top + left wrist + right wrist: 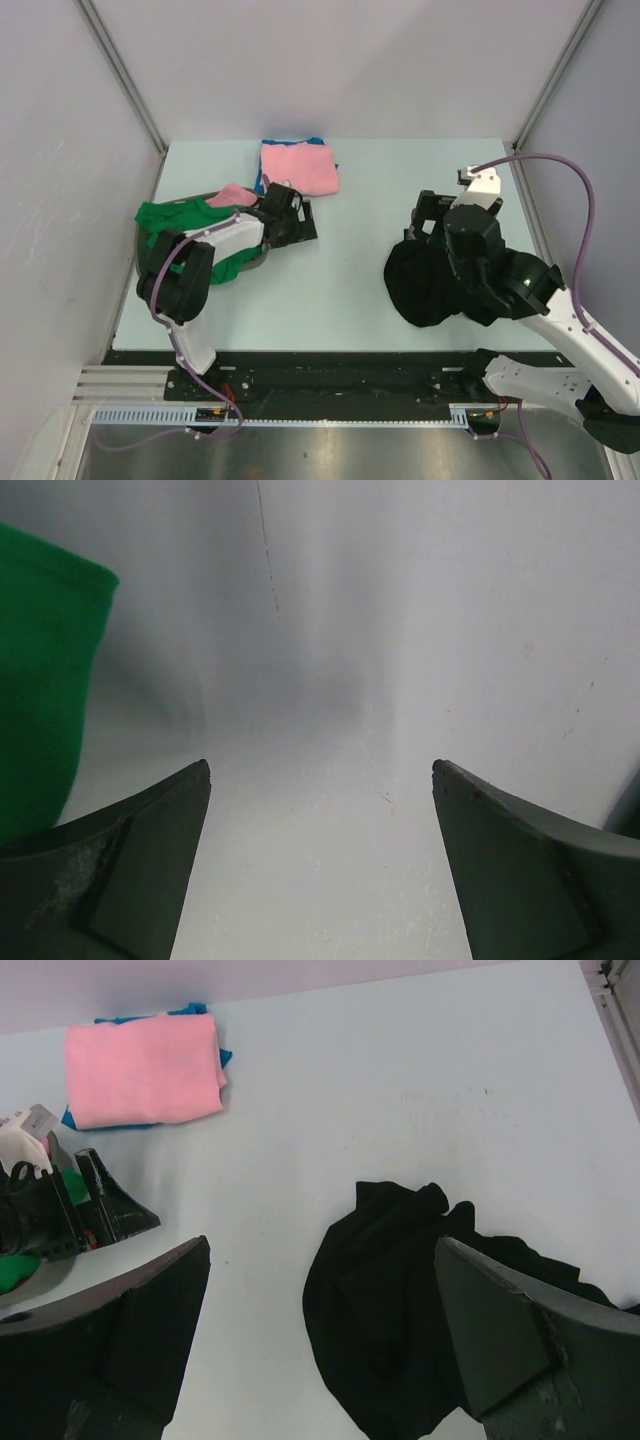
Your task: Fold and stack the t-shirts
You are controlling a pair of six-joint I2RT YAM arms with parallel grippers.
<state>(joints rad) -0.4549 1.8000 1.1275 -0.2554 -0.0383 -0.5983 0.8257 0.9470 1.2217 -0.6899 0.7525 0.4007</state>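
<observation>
On the table [350,290], 2 t-shirts make a stack at the far edge, left of centre: the upper folded t-shirt [300,168] lies on the lower folded t-shirt [195,1008], whose edges stick out at the left and far sides. Nearer and further left, at the table's left edge, lies the loose t-shirt [175,218], with the bunched t-shirt [232,194] on its far side. The left gripper [305,220] sits just right of both, in front of the stack. Well apart, right of centre, the crumpled t-shirt [420,285] lies below the right gripper [422,218]
</observation>
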